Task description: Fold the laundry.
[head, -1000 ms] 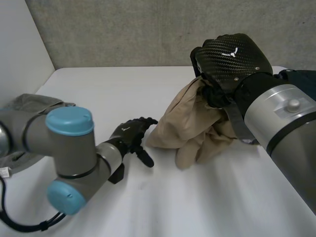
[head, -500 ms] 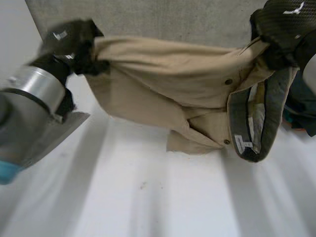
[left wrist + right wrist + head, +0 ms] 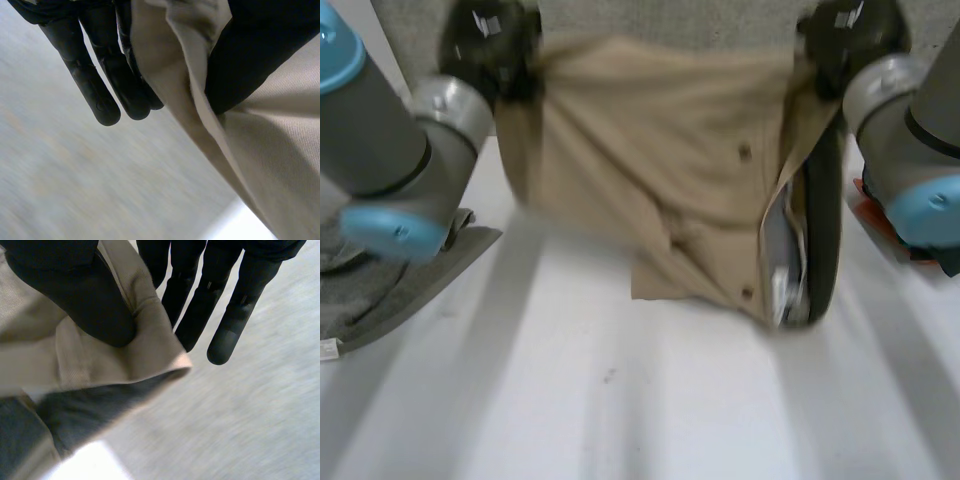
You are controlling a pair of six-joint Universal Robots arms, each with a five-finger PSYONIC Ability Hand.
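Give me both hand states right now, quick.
Left hand: shut on the garment, thumb pinching its upper corner against straight fingers.
Right hand: shut on the garment, thumb pinching the other upper corner.

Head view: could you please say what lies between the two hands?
In the head view, the beige buttoned garment spans that gap, pinched by the left hand and the right hand.

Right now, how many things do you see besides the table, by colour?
Beige cloth: 1, held by left robot hand and right robot hand.
Grey cloth: 1, on the table.
Orange-red thing: 1, partly hidden.
Dark teal thing: 1, barely showing.
Total: 4
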